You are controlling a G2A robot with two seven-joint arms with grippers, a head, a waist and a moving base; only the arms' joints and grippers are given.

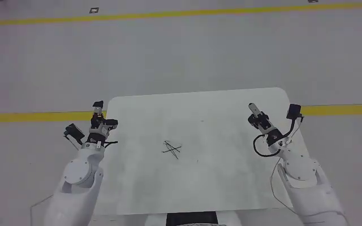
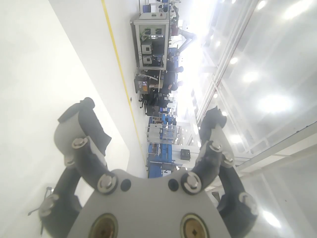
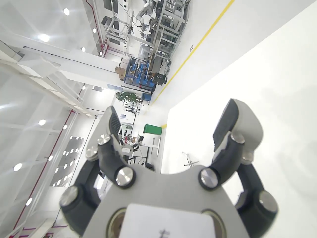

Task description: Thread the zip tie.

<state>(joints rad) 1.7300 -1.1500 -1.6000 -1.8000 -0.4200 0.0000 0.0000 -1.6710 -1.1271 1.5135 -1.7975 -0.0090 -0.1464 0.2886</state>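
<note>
Thin black zip ties (image 1: pixel 172 149) lie crossed on the middle of the white table (image 1: pixel 226 113). My left gripper (image 1: pixel 98 112) is held at the table's left edge, well away from the ties. In the left wrist view the left gripper (image 2: pixel 151 117) is open with nothing between its dark fingers (image 2: pixel 85 122). My right gripper (image 1: pixel 255 113) is over the table's right side, equally far from the ties. It (image 3: pixel 171 112) is also open and empty, and the zip ties (image 3: pixel 189 161) show small on the table beyond it.
The table has rounded corners and a front edge close to my body. Yellow floor lines (image 1: pixel 181 13) run behind and beside it. A black cable (image 1: pixel 261 148) loops off the right wrist. Racks and machines (image 2: pixel 151 43) stand far off in the hall.
</note>
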